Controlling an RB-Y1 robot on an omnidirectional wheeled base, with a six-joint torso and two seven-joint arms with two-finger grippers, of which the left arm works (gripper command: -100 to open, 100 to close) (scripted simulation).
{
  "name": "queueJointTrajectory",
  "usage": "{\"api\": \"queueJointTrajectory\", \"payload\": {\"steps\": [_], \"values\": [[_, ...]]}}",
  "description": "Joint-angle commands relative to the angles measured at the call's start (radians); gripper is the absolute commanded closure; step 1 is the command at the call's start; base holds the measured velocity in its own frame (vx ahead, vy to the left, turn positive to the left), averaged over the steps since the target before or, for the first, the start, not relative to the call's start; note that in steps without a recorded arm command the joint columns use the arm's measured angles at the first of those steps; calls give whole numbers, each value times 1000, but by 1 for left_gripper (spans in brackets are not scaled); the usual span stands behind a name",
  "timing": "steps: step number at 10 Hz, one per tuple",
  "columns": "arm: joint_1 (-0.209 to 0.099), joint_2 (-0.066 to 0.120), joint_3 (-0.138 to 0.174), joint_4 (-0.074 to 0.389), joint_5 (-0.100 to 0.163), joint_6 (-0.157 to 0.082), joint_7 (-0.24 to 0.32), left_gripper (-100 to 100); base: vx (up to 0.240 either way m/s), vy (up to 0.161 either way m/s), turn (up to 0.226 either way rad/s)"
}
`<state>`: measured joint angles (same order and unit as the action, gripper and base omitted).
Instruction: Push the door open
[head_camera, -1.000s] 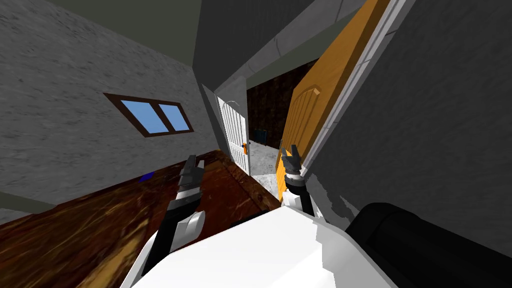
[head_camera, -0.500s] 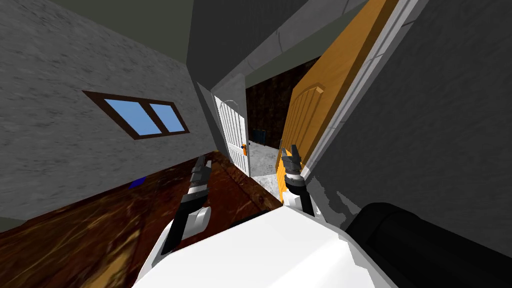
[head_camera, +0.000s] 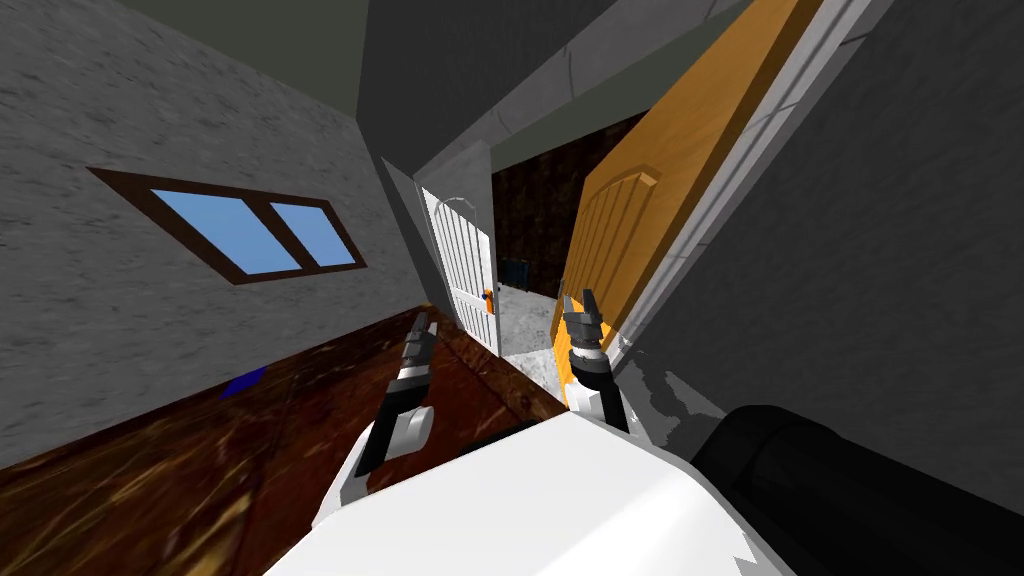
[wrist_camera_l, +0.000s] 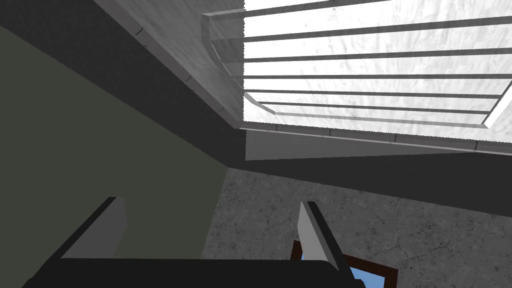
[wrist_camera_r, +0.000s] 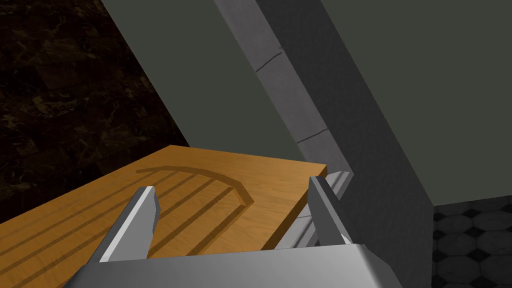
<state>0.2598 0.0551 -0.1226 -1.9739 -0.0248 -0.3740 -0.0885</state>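
Note:
An orange wooden door (head_camera: 625, 230) stands ajar on the right, swung away from me, its grey frame (head_camera: 700, 215) beside it. My right gripper (head_camera: 580, 303) is open, its fingers spread close against the door's lower part near the hinge side. In the right wrist view the door panel (wrist_camera_r: 165, 200) with an arched groove lies just beyond the open gripper (wrist_camera_r: 230, 212). My left gripper (head_camera: 420, 326) is raised over the wooden floor, left of the doorway. In the left wrist view that gripper (wrist_camera_l: 212, 220) is open and holds nothing.
A second, white slatted door (head_camera: 462, 265) with an orange handle (head_camera: 488, 296) stands open on the left of the gap. Beyond lies grey stone floor (head_camera: 528, 312) and a dark wall. A window (head_camera: 240, 232) is in the left wall. A dark object (head_camera: 860, 490) sits at my right.
The view is mostly steady, the window sliding left. My left arm has moved inward toward the doorway. The right gripper stays at the orange door.

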Motion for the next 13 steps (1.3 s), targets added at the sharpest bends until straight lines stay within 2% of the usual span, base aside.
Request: {"api": "queueJointTrajectory", "payload": {"steps": [1,10,11,13], "values": [[-27,6,-12,38,12,5,1,-100,100,81,-90],[-170,25,-86,287,78,-5,8,-100,82,87,-94],[-170,25,-86,288,78,-5,8,-100,56,66,-31],[-204,27,-103,346,93,-8,9,-100,65,77,-83]]}}
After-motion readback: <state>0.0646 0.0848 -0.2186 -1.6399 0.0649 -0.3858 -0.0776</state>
